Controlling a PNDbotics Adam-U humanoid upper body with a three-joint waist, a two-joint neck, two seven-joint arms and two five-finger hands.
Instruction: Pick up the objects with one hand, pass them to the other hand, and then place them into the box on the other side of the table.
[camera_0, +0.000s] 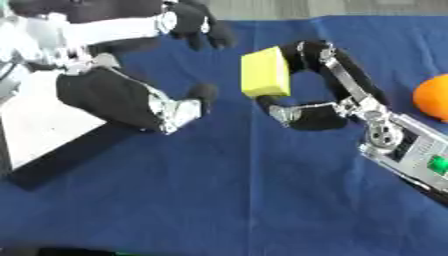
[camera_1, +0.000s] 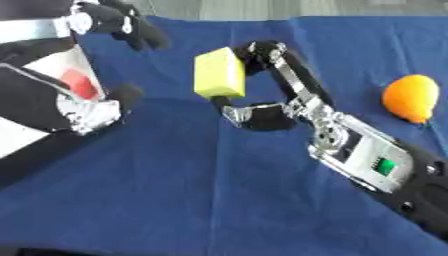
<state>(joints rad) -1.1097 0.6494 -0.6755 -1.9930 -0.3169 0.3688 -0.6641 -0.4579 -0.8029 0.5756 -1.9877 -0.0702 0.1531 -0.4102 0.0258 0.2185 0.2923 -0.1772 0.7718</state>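
A yellow block (camera_0: 265, 74) hangs above the blue cloth, pinched between the fingers and thumb of my right hand (camera_0: 328, 102), which reaches in from the right. My left hand (camera_0: 144, 102) is open at the left, its thumb (camera_0: 203, 92) a short gap away from the block and its fingers (camera_0: 199, 25) spread higher up. An orange fruit (camera_1: 411, 97) lies on the cloth at the far right. The white box (camera_0: 44, 127) stands at the left edge, partly hidden behind my left hand; something red (camera_1: 79, 82) shows inside it.
A blue cloth (camera_0: 219, 200) covers the table, with open cloth across the front and middle. The box has a dark outer wall (camera_0: 61, 157) facing the cloth. A pale floor strip runs along the far edge.
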